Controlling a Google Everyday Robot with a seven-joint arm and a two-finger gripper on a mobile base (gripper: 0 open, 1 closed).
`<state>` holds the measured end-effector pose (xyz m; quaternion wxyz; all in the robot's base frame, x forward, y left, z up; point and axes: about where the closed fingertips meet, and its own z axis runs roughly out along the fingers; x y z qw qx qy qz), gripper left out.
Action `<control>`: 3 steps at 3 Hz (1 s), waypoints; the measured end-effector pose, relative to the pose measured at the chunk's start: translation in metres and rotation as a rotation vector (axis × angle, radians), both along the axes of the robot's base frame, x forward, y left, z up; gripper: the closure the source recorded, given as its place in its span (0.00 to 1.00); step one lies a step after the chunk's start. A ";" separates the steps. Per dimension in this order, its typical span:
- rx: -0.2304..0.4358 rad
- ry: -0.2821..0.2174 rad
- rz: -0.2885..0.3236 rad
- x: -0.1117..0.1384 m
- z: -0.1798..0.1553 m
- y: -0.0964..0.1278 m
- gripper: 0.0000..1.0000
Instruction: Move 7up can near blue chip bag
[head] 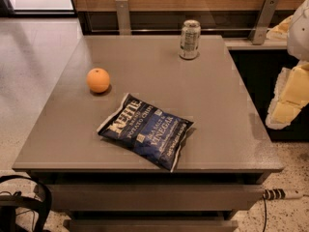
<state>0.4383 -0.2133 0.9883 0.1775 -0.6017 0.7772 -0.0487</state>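
Observation:
The 7up can (189, 39) stands upright near the far edge of the grey table (231, 129), right of centre. The blue chip bag (146, 130) lies flat near the table's front middle, with white Kettle lettering facing up. The can is well apart from the bag, toward the back. My gripper (286, 103) shows as a white and pale yellow shape at the right edge of the view, beyond the table's right side and holding nothing that I can see. It is far from both the can and the bag.
An orange (98, 79) sits on the left part of the table, behind and left of the bag. A wooden wall with metal brackets (123, 16) runs behind the table. A black strap (29, 197) and a power strip (282, 194) lie on the floor in front.

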 end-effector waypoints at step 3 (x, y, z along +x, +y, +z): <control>0.185 -0.173 -0.107 0.075 0.019 -0.034 0.00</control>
